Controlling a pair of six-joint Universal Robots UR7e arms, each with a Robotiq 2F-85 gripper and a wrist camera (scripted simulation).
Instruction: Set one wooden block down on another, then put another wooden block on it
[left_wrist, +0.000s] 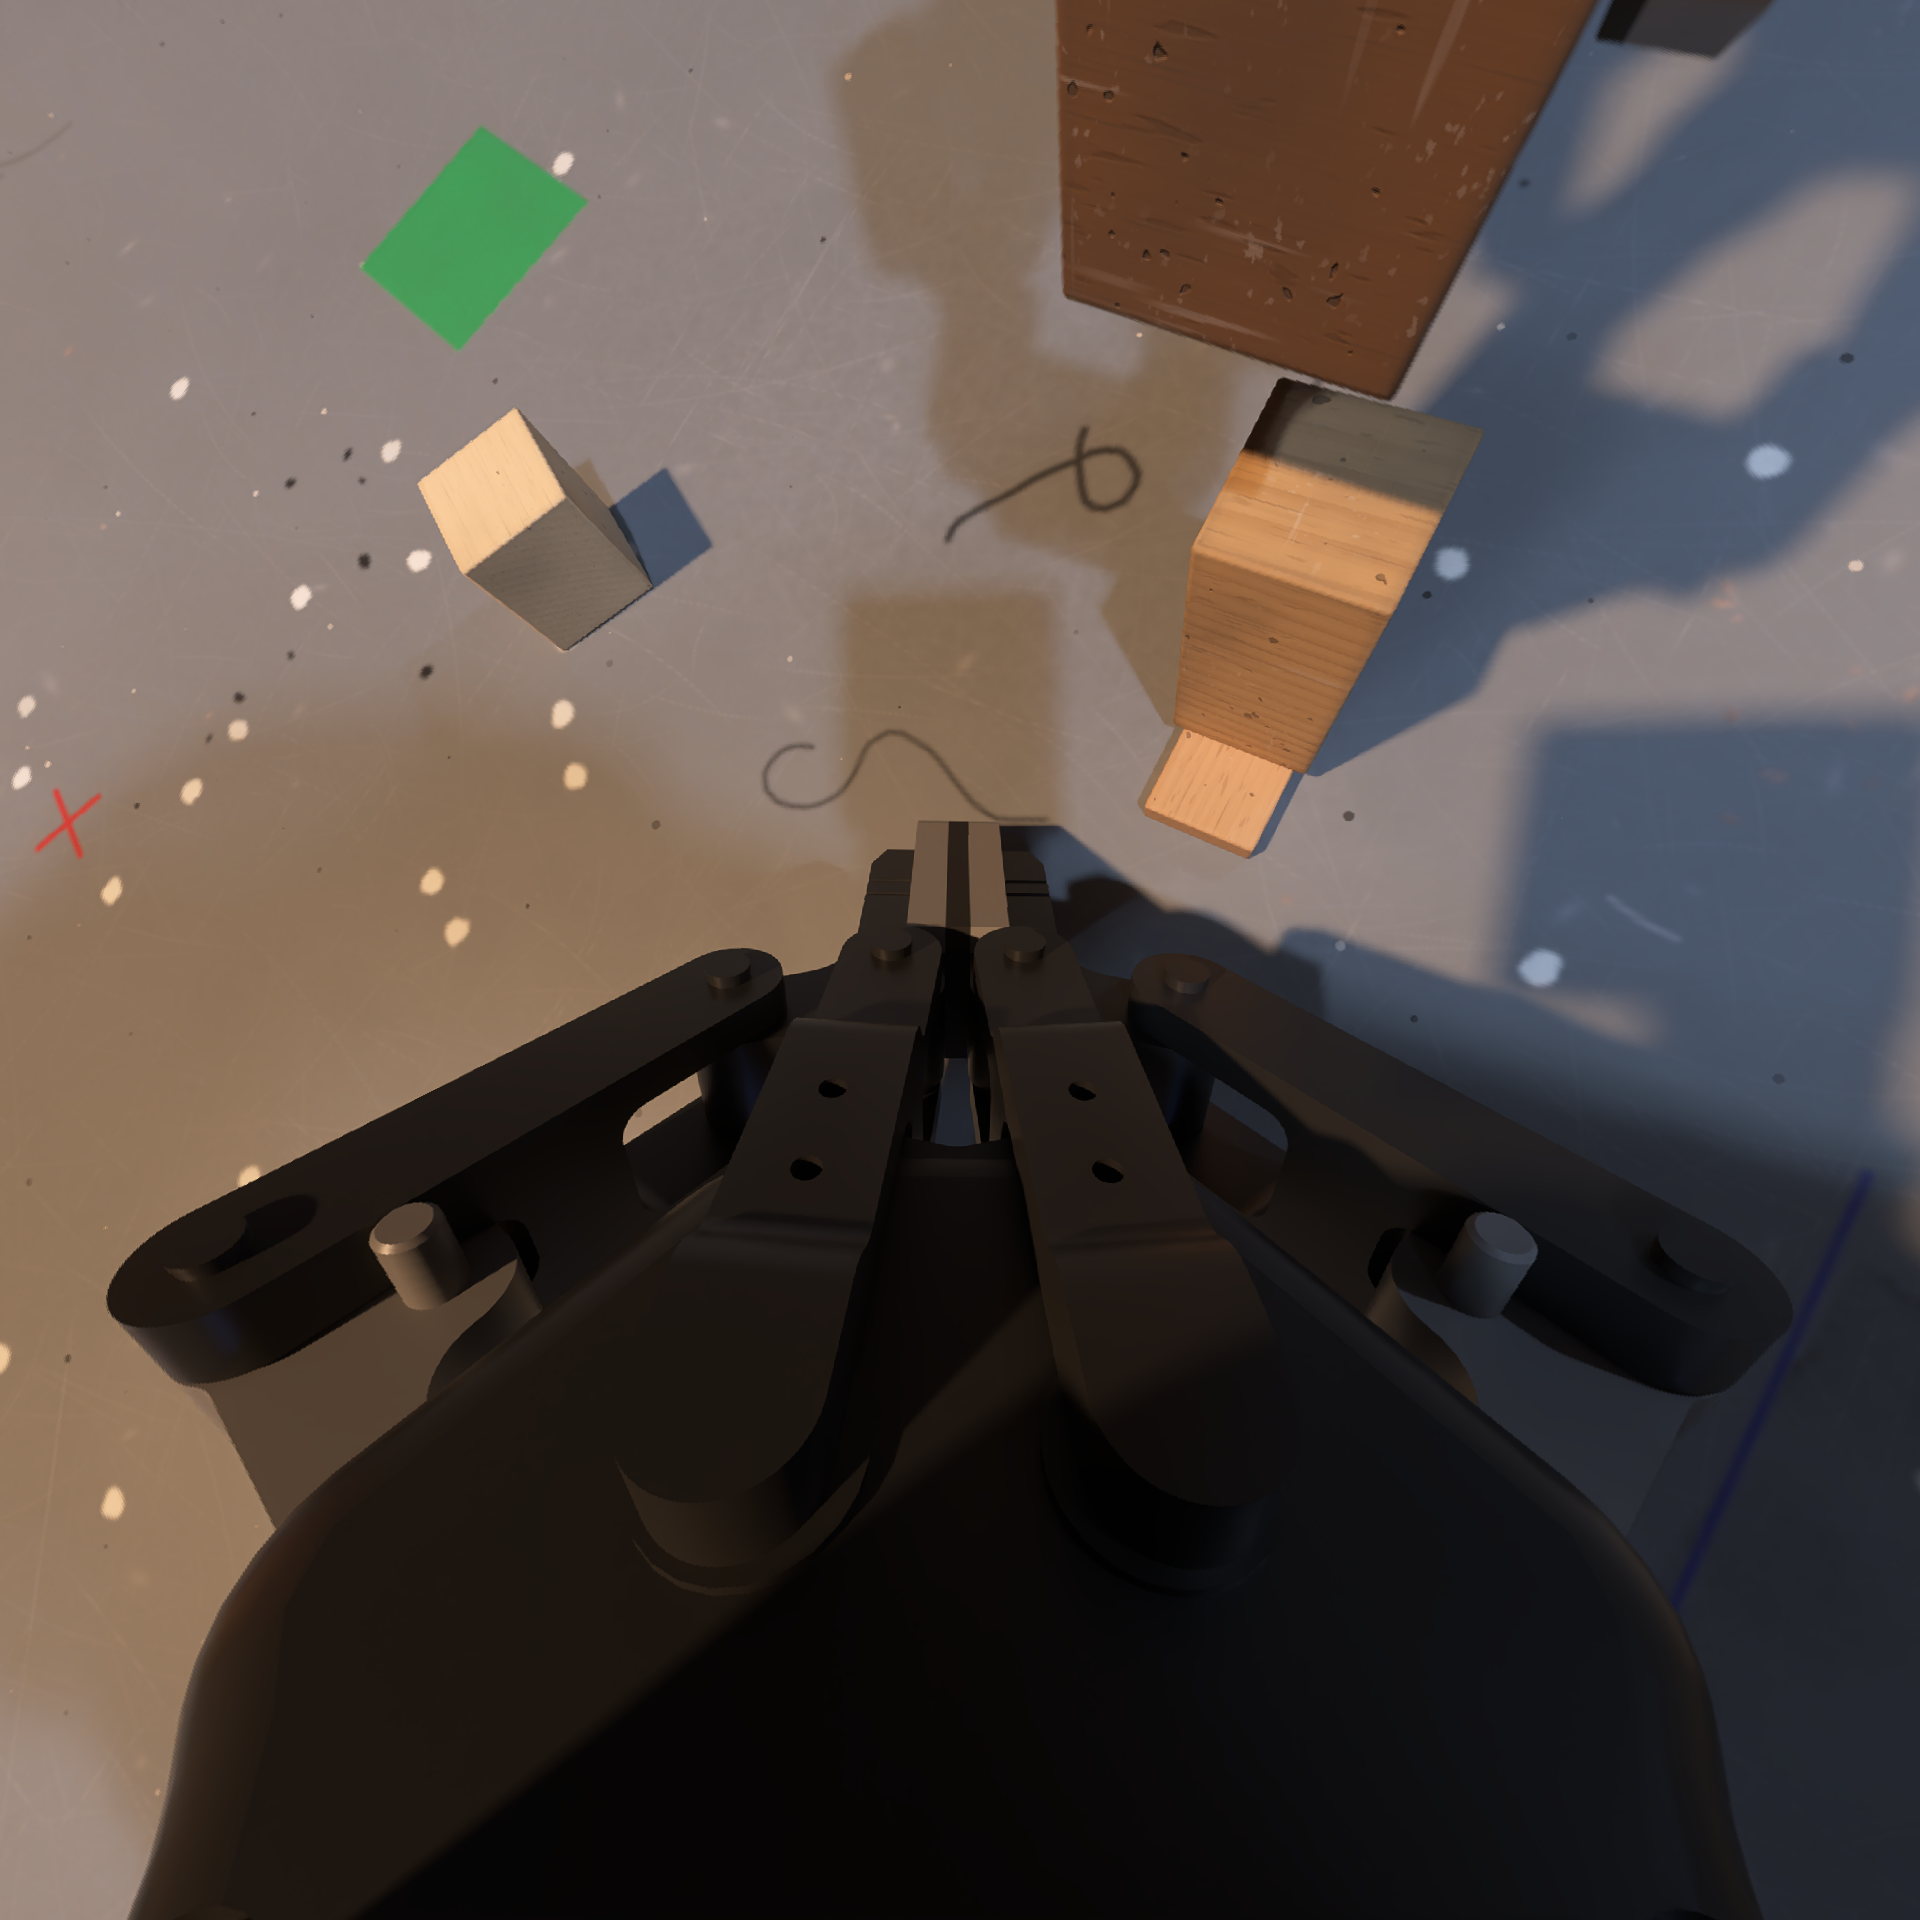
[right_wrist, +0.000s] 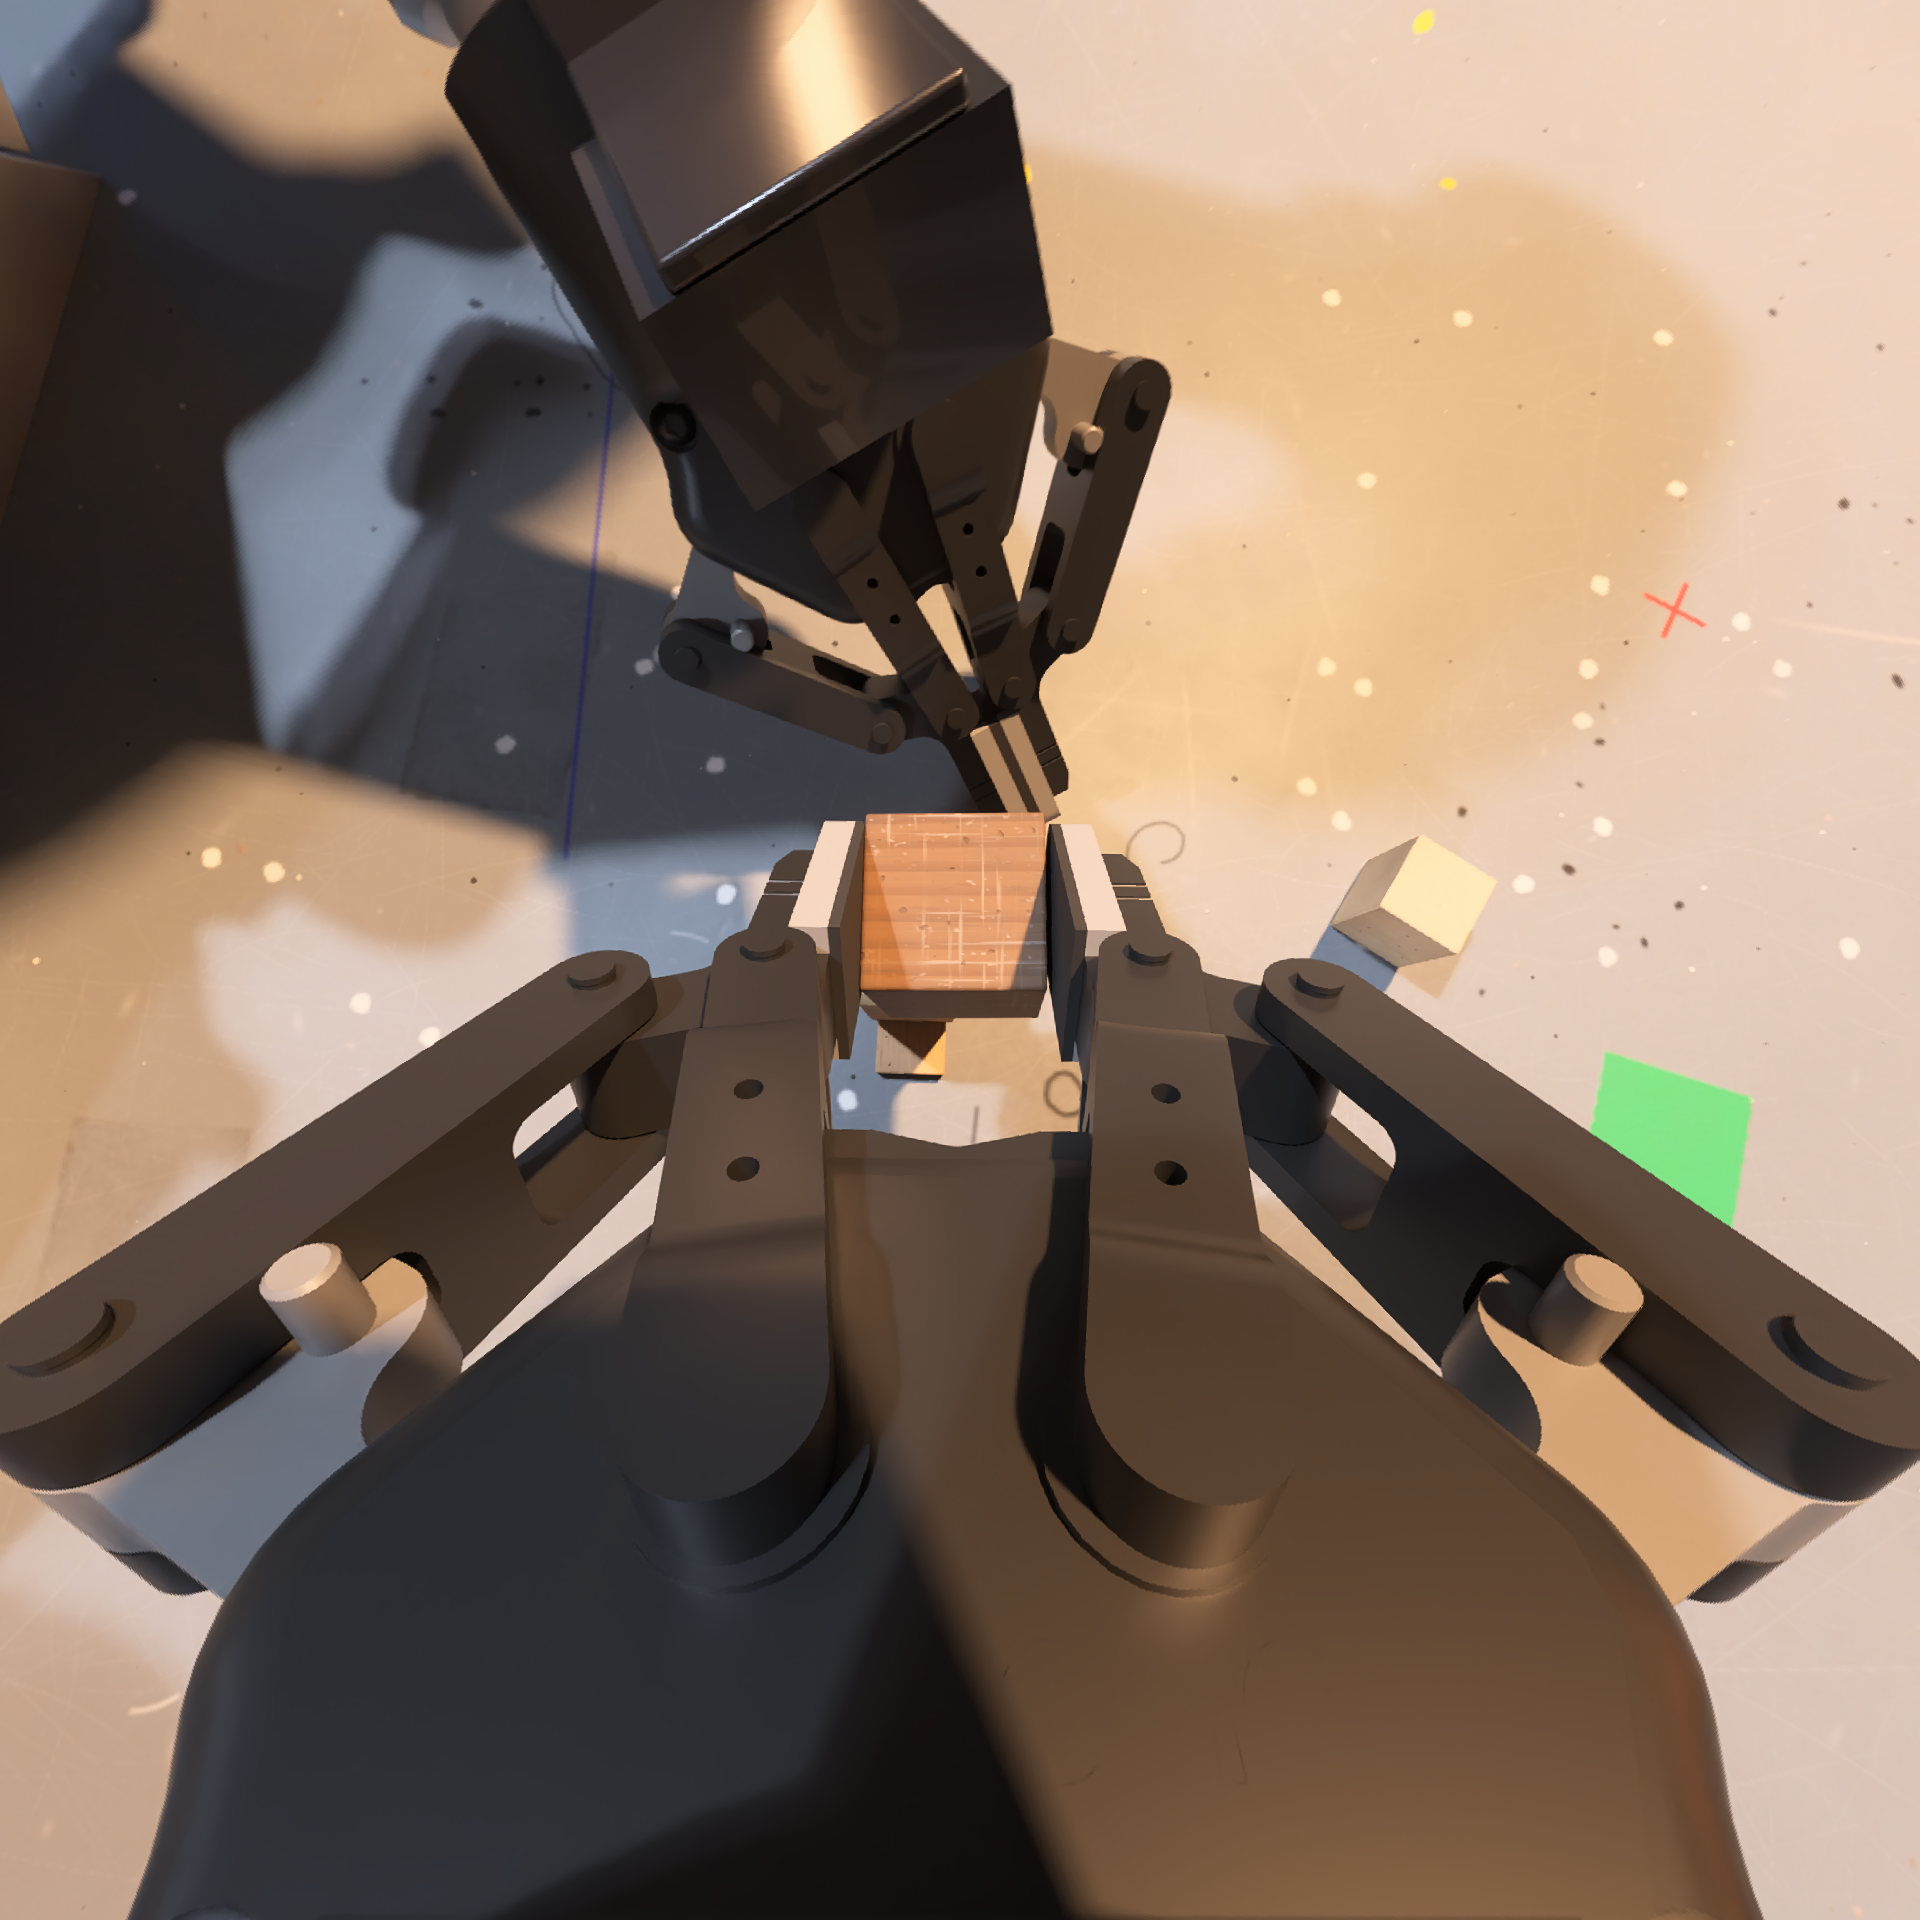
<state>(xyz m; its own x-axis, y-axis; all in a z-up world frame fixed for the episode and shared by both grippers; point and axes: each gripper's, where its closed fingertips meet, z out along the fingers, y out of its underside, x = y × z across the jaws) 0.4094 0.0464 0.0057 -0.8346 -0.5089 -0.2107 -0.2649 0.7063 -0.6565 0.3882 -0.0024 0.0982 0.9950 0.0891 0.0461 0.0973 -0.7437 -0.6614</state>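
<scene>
Right end effector (right_wrist: 956, 914) pinching dark block (right_wrist: 954, 906), pads flat against two opposite faces, presumably so the block stays level for a clean release. Directly beneath, mid block (left_wrist: 1299, 613) already seated on a thin light block (left_wrist: 1216, 792) lying on the surface (left_wrist: 727, 312); from the left wrist view, dark block (left_wrist: 1268, 177) at 12 o'clock of the mid one, with a shadowed gap apparently between them, so probably not yet set down. Judged as the final placement, with only lowering and release left.

Left end effector (left_wrist: 958, 873) pressed together, gripping nothing, tips low near the surface at 8 o'clock of the stack, likely parked clear of the descent. In the right wrist view, same end effector (right_wrist: 1023, 774) just past the held block at 12 o'clock.

Pale cube (left_wrist: 520, 525) well apart at 9 o'clock of the stack, unused; green patch (left_wrist: 473, 237) beyond it.
</scene>
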